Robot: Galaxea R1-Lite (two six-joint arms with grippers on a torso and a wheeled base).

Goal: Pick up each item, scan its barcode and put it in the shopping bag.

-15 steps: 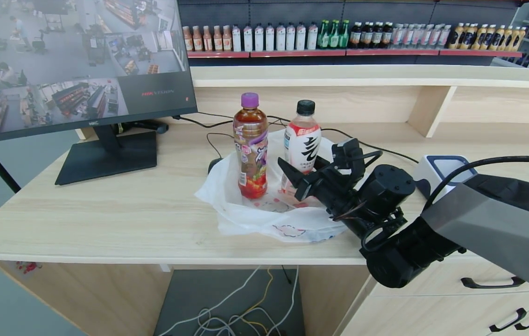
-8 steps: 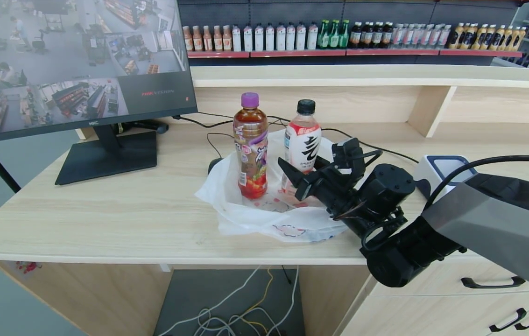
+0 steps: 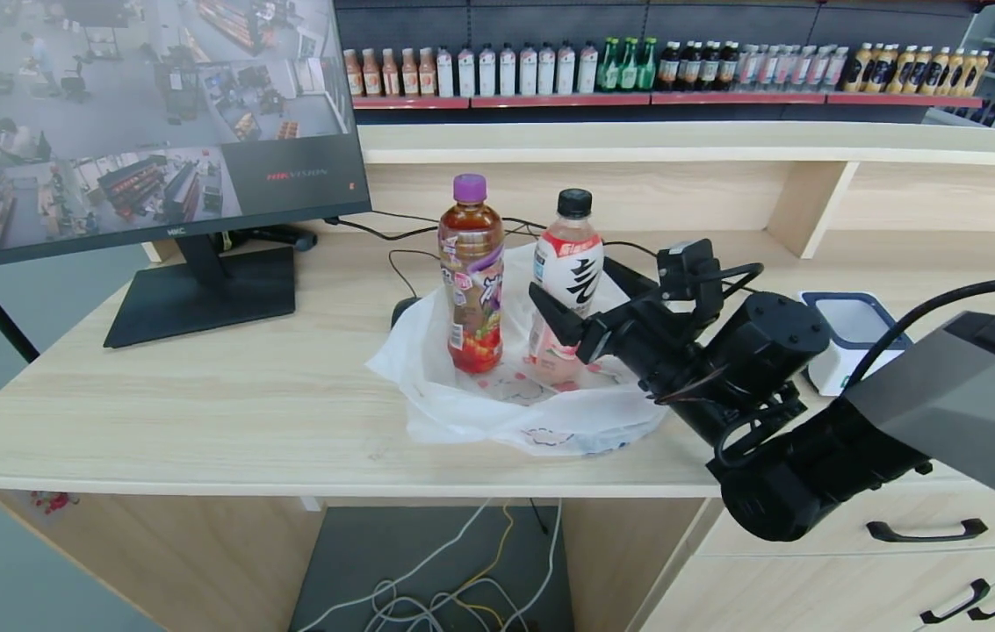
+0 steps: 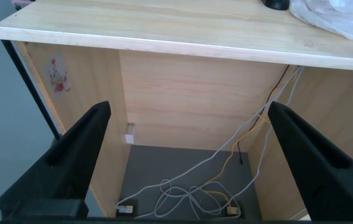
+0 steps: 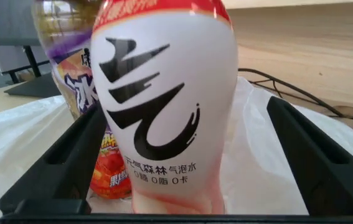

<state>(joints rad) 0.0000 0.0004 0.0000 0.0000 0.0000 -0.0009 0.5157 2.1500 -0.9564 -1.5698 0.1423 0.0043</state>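
A white bottle (image 3: 569,263) with a black cap and pink base stands upright on the white shopping bag (image 3: 506,412), beside a purple-capped tea bottle (image 3: 471,272). My right gripper (image 3: 571,277) is open, one finger on each side of the white bottle at mid-height. In the right wrist view the white bottle (image 5: 164,112) stands between the spread fingers of the gripper (image 5: 185,109), with the tea bottle (image 5: 70,81) behind it. My left gripper (image 4: 188,109) hangs open with nothing in it, below the counter's front edge.
A barcode scanner (image 3: 848,338) sits on the wooden counter (image 3: 198,395) to the right of the bag. A monitor (image 3: 128,114) stands at the left, a black mouse (image 3: 403,309) and cables lie behind the bag. Loose cables (image 4: 195,186) lie on the floor under the counter.
My right arm has risen and shifted right, so its open fingers now flank the white bottle higher up. The scanner shows more fully. Both bottles stay put.
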